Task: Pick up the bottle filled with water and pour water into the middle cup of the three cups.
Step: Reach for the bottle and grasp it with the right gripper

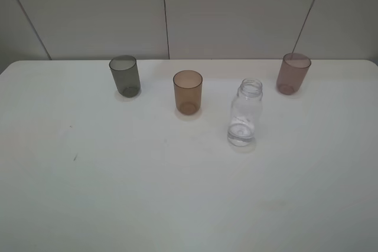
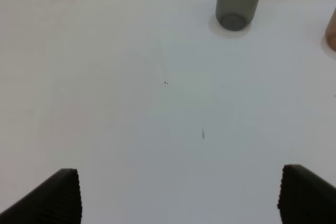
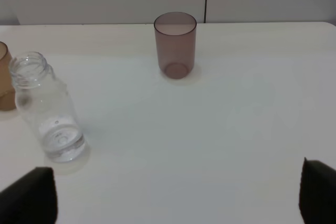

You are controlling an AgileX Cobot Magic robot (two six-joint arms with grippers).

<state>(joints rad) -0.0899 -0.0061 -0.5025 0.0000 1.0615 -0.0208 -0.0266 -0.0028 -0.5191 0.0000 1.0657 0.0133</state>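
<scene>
right gripper (image 3: 173, 192) and left gripper (image 2: 181, 196) spread wide and empty over the table (image 1: 118, 205)

in my high view the bottle (image 1: 244, 116) stands upright and capless with a little water at its base. it is near the middle cup (image 1: 188, 91) at its four o'clock, not touching. that is my right arm's side, so i judge the right claw's wide jaws suit the bottle's body. the grey cup (image 1: 124, 75) is near nine o'clock and the pink cup (image 1: 293, 73) near three.

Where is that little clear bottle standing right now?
In the high view the bottle stands upright on the white table, right of centre, just right of the orange-brown cup and nearer the camera than the pink cup.
</scene>
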